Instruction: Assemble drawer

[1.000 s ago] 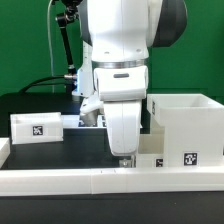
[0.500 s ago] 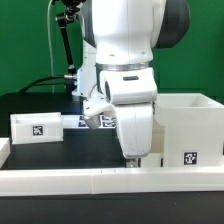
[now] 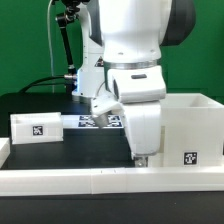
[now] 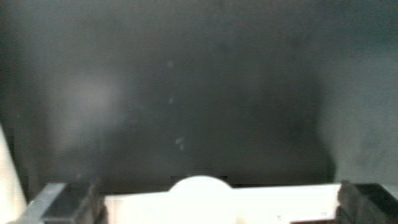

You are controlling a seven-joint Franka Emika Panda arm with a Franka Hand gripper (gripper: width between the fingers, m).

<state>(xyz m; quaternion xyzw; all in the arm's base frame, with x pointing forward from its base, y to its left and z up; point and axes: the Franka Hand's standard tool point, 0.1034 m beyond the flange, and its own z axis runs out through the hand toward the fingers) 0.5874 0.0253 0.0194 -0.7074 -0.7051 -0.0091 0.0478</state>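
The drawer's large cube-like casing (image 3: 190,125) stands at the exterior view's right, a tag on its front. One small tray (image 3: 38,127) with a tag lies at that view's left. Just left of the casing's front sits a second small tray (image 3: 157,160), mostly hidden behind my gripper (image 3: 140,158), which hangs low over it. In the wrist view this tray's white wall (image 4: 267,207) and round knob (image 4: 201,187) lie between my two dark fingers (image 4: 54,205). My gripper (image 4: 210,207) is open and straddles the wall; I cannot tell whether the fingers touch it.
A long low white rail (image 3: 100,181) runs along the front of the black table. The marker board (image 3: 92,122) lies behind my arm. A black stand with cables (image 3: 66,60) rises at the back left.
My arm has shifted toward the exterior view's right, so the casing now covers the second tray's tag. The jaws have stayed open. The second tray has slid right, partly into the casing.
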